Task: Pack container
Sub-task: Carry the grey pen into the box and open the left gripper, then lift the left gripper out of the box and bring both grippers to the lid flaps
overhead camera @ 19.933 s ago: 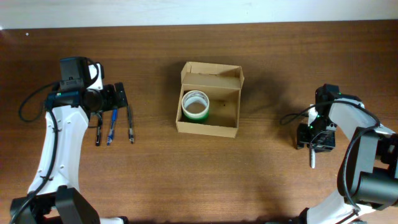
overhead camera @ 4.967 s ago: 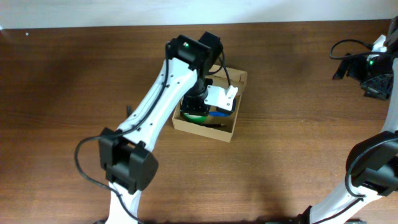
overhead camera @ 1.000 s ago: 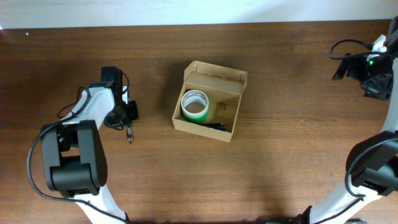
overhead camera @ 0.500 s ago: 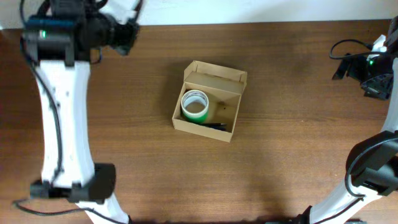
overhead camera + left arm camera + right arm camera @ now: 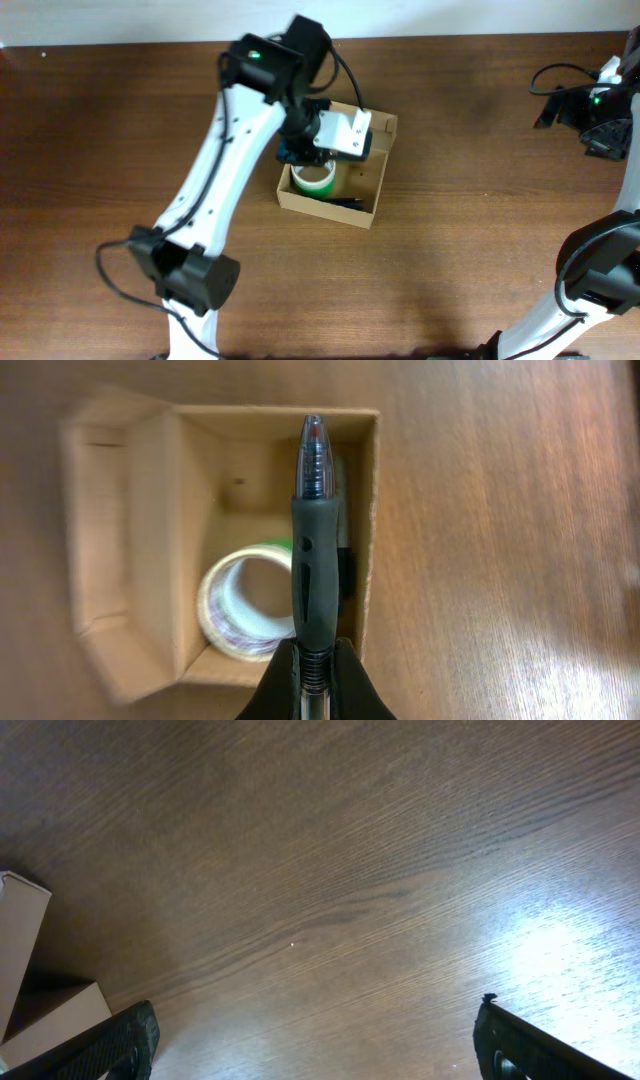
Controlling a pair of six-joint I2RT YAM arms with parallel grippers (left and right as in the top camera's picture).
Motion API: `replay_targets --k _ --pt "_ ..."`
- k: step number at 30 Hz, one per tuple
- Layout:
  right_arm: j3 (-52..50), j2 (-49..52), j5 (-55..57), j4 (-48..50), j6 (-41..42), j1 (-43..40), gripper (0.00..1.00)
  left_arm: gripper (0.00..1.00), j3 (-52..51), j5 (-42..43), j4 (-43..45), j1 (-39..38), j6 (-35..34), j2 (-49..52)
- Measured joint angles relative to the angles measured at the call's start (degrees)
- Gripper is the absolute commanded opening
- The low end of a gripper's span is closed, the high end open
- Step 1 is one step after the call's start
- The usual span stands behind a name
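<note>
Pen coming over the small tan cardboard box (image 5: 368,182), mid-table.
The left gripper (image 5: 318,672) is clamping a dark-gripped clear pen (image 5: 318,550) above the box, beside the green tape roll (image 5: 248,605). It should be lowering it clear of the wall before letting go. The right gripper (image 5: 315,1010) is gaping empty.

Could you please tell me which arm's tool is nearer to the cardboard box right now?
Left. The left tool hangs directly above the cardboard box, holding a pen over its open top. The right tool sits far off by the right edge of the table, empty.
</note>
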Motion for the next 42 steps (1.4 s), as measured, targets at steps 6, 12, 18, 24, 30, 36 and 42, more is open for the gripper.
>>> replay_targets --k 6,12,18,24,30,36,42 --pt "0.0 0.0 0.0 0.0 0.0 0.0 0.99 0.02 -3.4 0.0 0.3 -0.9 3.3 7.4" --pt "0.0 0.0 0.0 0.0 0.0 0.0 0.99 0.02 -3.6 0.0 0.8 -1.2 3.8 14.0" --pt "0.0 0.0 0.0 0.0 0.0 0.0 0.99 0.05 -3.8 0.9 1.0 -2.1 3.8 16.8" --pt "0.0 0.0 0.0 0.0 0.0 0.0 0.99 0.22 -3.8 2.2 1.6 -2.5 4.0 16.8" --pt "0.0 0.0 0.0 0.0 0.0 0.0 0.99 0.25 -3.8 0.9 0.6 -2.5 1.4 16.7" --pt "0.0 0.0 0.0 0.0 0.0 0.0 0.99 0.47 -4.9 -0.7 8.2 -1.8 -7.0 8.2" --pt "0.0 0.0 0.0 0.0 0.0 0.0 0.99 0.47 -5.3 -0.4 21.5 14.4 -23.2 -22.6"
